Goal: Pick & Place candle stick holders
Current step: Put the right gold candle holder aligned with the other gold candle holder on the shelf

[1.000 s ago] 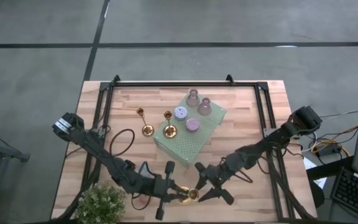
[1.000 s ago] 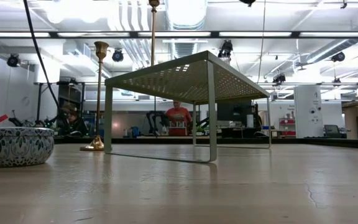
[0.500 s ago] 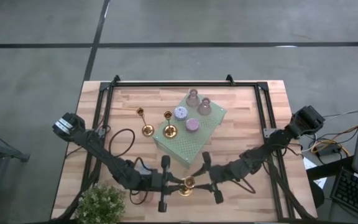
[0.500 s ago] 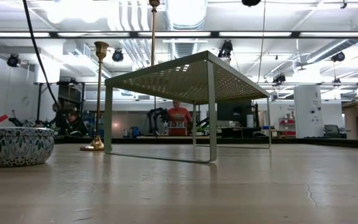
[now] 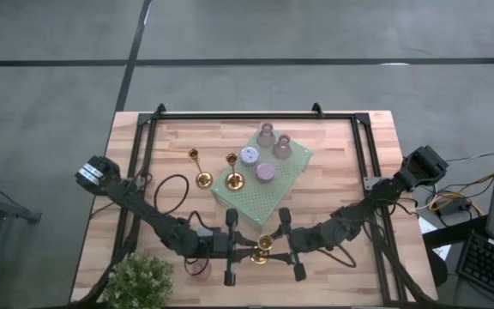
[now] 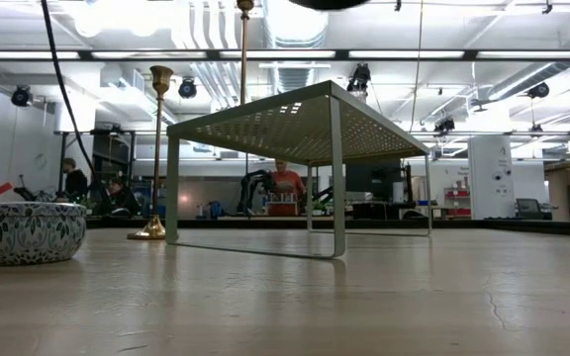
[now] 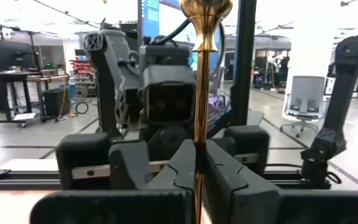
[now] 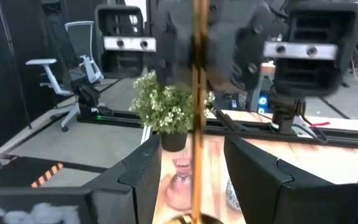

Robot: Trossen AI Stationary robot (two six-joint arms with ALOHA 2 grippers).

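Near the front edge of the worktop [image 5: 350, 184] the two arms meet over one gold candlestick [image 5: 262, 249], which stands upright between them. The left gripper [image 5: 231, 246] has its jaws shut on the stem: in the left wrist view the pads press the thin gold rod [image 7: 199, 124] from both sides, a grip high on the stem that keeps it vertical. The right gripper [image 5: 287, 245] faces it with its jaws open, the stem [image 8: 197, 112] running up the gap between the fingers [image 8: 138, 180] without clearly touching either; this looks like a hand-over in which the right arm has yet to close. Two more candlesticks are placed: one on the bare wood [image 5: 201, 176] just beside the pale-green perforated rack [image 5: 286, 176], one on the rack's near corner [image 5: 234, 180]. Four squat holders [image 5: 266, 172] sit on the rack top. A pink holder [image 8: 181, 183] stands near the plant [image 5: 140, 279]. Much is hard to read: the held candlestick's base is cut off in both wrist views, though it is lifted clear of the table. The low view shows no gripper, only the rack [image 6: 295, 129], gold candlesticks, a patterned bowl [image 6: 28, 232] and people in the room behind.
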